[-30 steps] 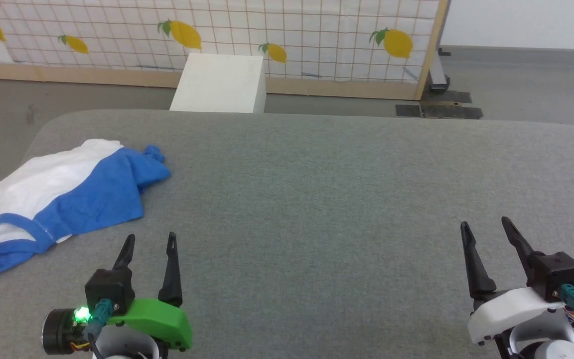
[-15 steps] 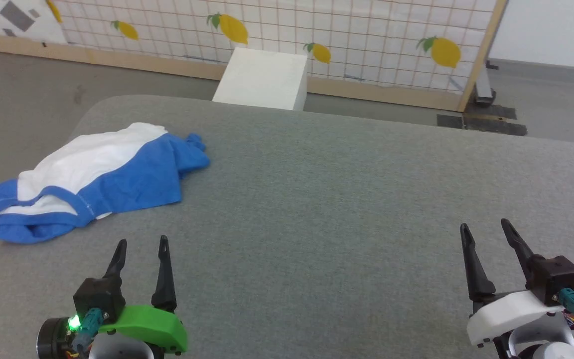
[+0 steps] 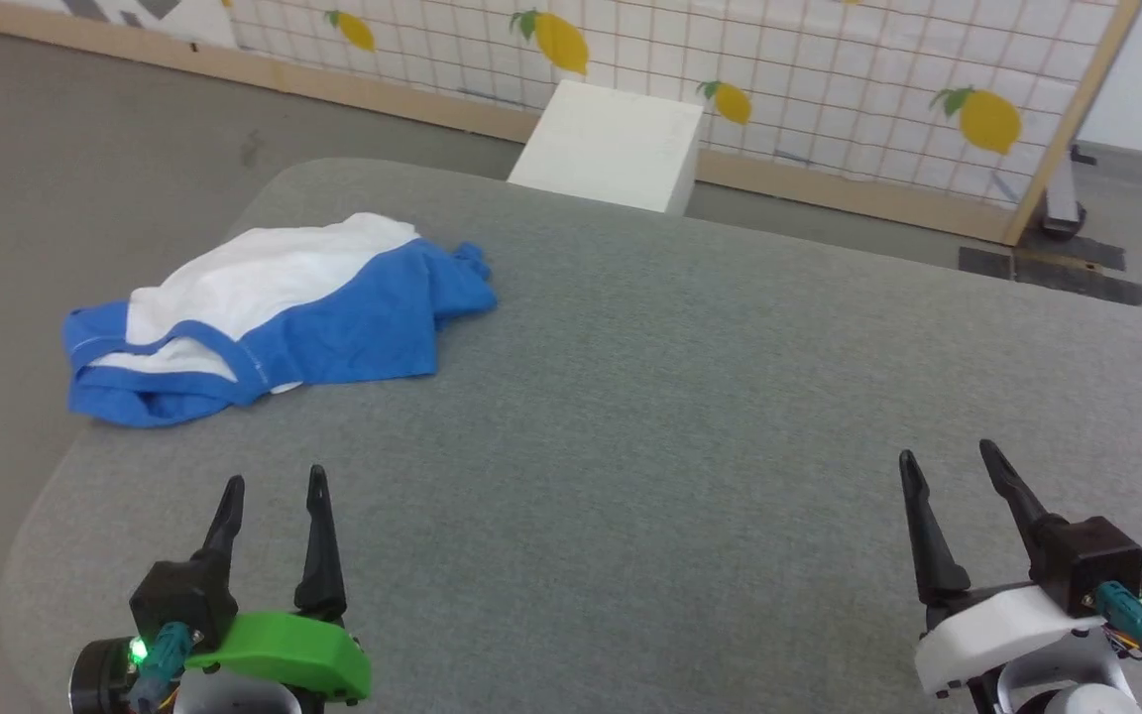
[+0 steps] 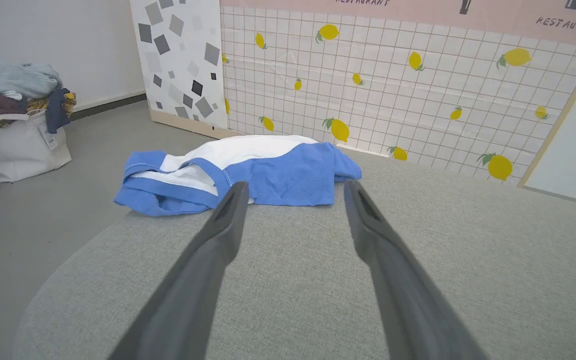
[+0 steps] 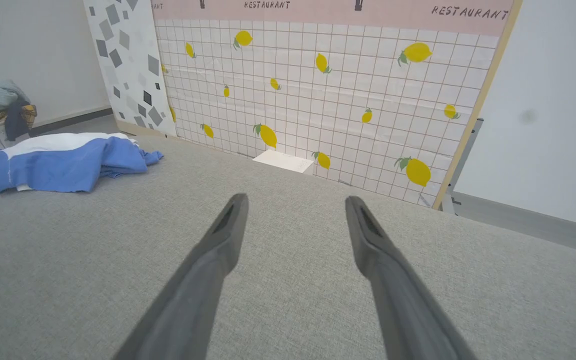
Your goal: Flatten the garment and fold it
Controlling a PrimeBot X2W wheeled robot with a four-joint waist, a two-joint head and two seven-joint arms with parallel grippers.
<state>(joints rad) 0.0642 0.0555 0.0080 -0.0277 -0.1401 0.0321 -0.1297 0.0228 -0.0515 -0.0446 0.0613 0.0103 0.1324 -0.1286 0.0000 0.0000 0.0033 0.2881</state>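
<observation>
Royal-blue and white cloth, the garment (image 3: pixel 333 327) lies crumpled in a loose heap at the upper left of the head view, near the left edge of the grey padded table (image 3: pixel 680 416). Its white body is bunched on top, a blue panel spreads toward the middle, and the blue-trimmed opening gapes at its left end. The left gripper (image 3: pixel 274 478) at the lower left and the right gripper (image 3: pixel 947 453) at the lower right both have their fingers spread apart, empty and well apart from the garment.

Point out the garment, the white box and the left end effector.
garment (image 3: pixel 333 327), head view, blue cloth panel.
white box (image 3: pixel 611 147), head view, top face.
left end effector (image 3: pixel 274 474), head view, midway between fingertips.
</observation>
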